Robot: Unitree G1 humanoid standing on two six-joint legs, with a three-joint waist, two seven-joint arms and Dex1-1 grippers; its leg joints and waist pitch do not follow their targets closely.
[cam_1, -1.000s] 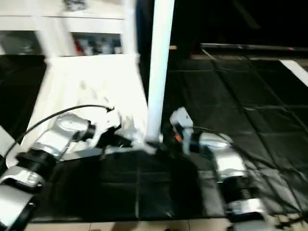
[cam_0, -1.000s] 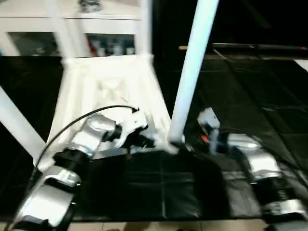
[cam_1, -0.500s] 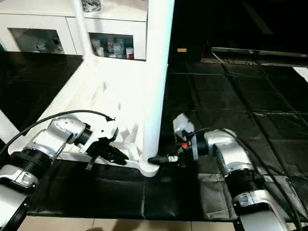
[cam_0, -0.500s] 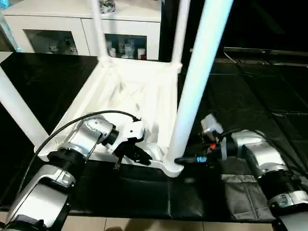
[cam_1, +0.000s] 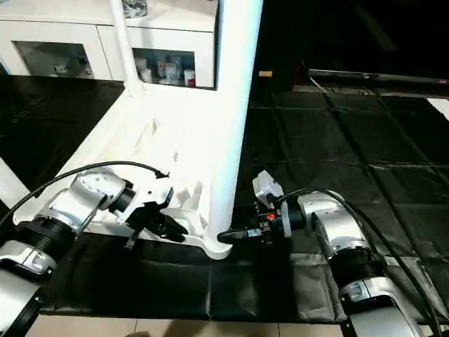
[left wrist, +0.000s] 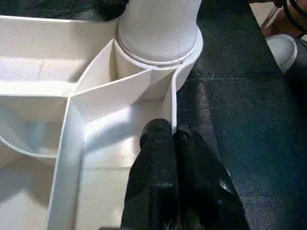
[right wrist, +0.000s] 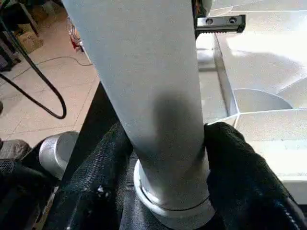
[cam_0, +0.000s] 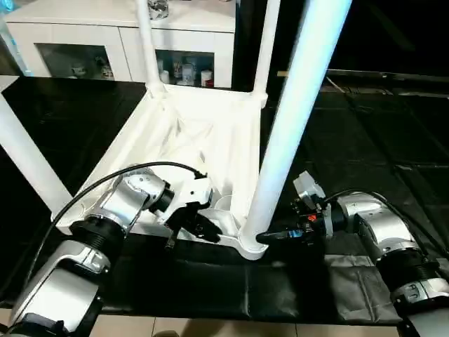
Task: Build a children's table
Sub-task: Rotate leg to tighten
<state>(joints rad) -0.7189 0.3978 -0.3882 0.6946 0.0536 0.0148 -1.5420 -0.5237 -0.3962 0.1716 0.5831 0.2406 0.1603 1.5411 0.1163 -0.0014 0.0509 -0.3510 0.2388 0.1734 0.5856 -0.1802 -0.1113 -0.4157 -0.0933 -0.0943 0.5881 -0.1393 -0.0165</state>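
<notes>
White plastic table (cam_0: pixel 203 133) upside down, four legs seated; right end effector (cam_1: pixel 226 237) clasps the nearest leg (cam_0: pixel 287 133) (left end effector (left wrist: pixel 173 139) pinched closed on the rim).

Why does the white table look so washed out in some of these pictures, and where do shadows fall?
In the right eye view, glare bleaches the upturned table top, hiding most of its ribs, and the near leg glows bright. In the right wrist view, that leg looks grey, with a dark shadow low between the right gripper's fingers. In the left wrist view, the ribs cast soft shadows by the left gripper.
</notes>
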